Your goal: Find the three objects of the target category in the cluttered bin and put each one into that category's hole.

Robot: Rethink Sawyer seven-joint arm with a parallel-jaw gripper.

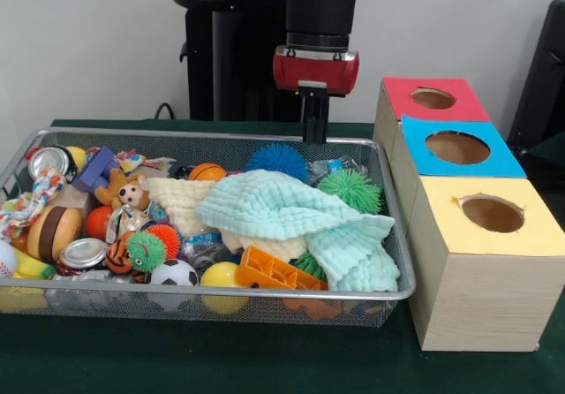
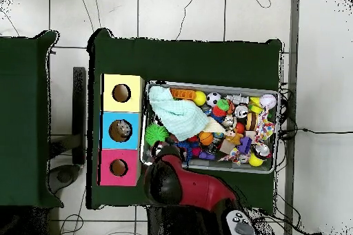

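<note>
Pincer (image 1: 314, 132) hangs above the far rim of the wire bin (image 1: 265, 135), at about 12 o'clock of the bin in the front view; it is closed, only a dark narrow stub shows below the red wrist. It holds nothing visible.

Bin sits on the green bench (image 1: 221, 359), packed with clutter. A mint cloth (image 1: 291, 213) lies draped over the middle and toward 4 o'clock, with a cream knit cloth (image 1: 181, 200) just beside it at 9 o'clock. Blue spiky ball (image 1: 276, 158) at 12 o'clock, green spiky ball (image 1: 350, 188) at 2 o'clock, orange plastic piece (image 1: 274, 272) at 6 o'clock by the near rim. Soccer ball (image 1: 174, 273) and yellow ball (image 1: 221, 277) touch the near wall. Tin cans (image 1: 50, 160) and a rope toy (image 1: 26, 207) at 9 o'clock.

Three boxes at 3 o'clock of the bin, in a row, each with a round hole: red box (image 1: 433, 99) farthest, blue box (image 1: 456, 147) in the middle, yellow box (image 1: 492, 215) nearest. In the overhead view something greyish shows inside the blue box's hole; target category unclear.
</note>
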